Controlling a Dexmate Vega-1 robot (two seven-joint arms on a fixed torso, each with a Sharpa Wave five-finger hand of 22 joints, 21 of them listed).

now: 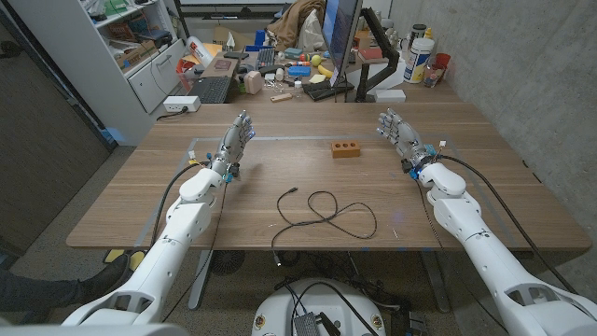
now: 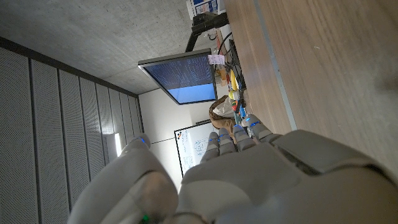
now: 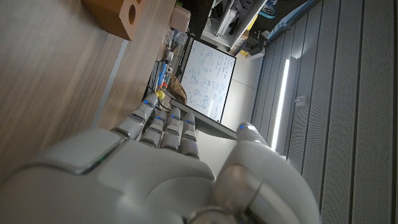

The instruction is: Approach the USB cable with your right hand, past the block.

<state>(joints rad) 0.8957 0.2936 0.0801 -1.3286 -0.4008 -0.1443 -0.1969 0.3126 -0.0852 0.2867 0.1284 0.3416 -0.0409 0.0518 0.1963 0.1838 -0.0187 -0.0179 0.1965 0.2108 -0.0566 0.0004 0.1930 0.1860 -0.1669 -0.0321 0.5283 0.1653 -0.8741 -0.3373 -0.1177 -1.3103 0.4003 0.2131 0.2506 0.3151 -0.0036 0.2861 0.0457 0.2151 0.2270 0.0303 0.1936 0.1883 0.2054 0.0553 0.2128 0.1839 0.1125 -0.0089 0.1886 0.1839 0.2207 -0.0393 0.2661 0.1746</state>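
The white left hand (image 1: pixel 237 137) is held on edge well above the wooden table (image 1: pixel 140 201), fingers (image 1: pixel 244 122) straight, slightly apart and holding nothing. Nearer the robot than those fingers and toward the middle, the thin black USB cable (image 1: pixel 322 217) lies in loose loops on the wood. Beyond the cable, between the two hands, sits the small orange-brown wooden block with holes (image 1: pixel 346 149). The white right hand (image 1: pixel 399 133) is just past it, fingers extended, spread, empty, well apart from the cable.
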